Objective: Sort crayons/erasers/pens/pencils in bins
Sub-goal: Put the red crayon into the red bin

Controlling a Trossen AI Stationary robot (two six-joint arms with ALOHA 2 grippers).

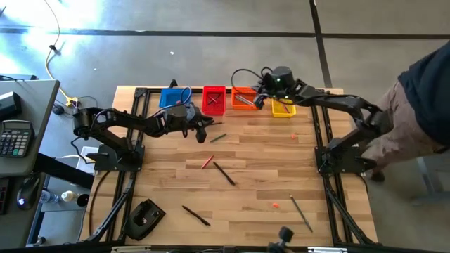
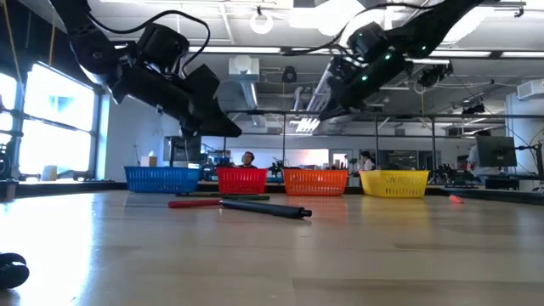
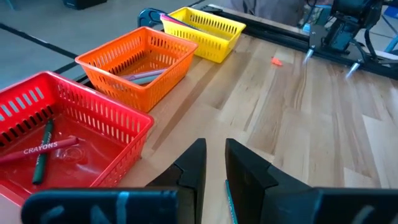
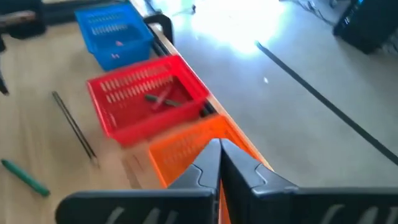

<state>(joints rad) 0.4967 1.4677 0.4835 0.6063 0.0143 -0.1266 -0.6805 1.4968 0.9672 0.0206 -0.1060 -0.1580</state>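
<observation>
Four bins stand in a row at the table's far edge: blue (image 1: 175,97), red (image 1: 214,100), orange (image 1: 243,98), yellow (image 1: 283,107). The red bin (image 3: 68,137) holds crayons, the orange bin (image 3: 140,62) thin sticks, and the blue bin (image 4: 115,31) a pink lump. Two pink erasers (image 1: 293,135) (image 1: 275,205) lie on the table. My left gripper (image 1: 205,132) hangs above the table in front of the red bin, its fingers a narrow gap apart (image 3: 215,168). My right gripper (image 1: 263,97) is shut (image 4: 219,163) over the orange bin (image 4: 186,149).
Loose sticks lie on the wood: a green one (image 1: 218,138) beside my left gripper, a red one (image 1: 207,161), dark ones (image 1: 224,173) (image 1: 196,215) and a grey one (image 1: 301,213). A dark object (image 1: 144,216) sits near left. A person (image 1: 422,91) stands at the right.
</observation>
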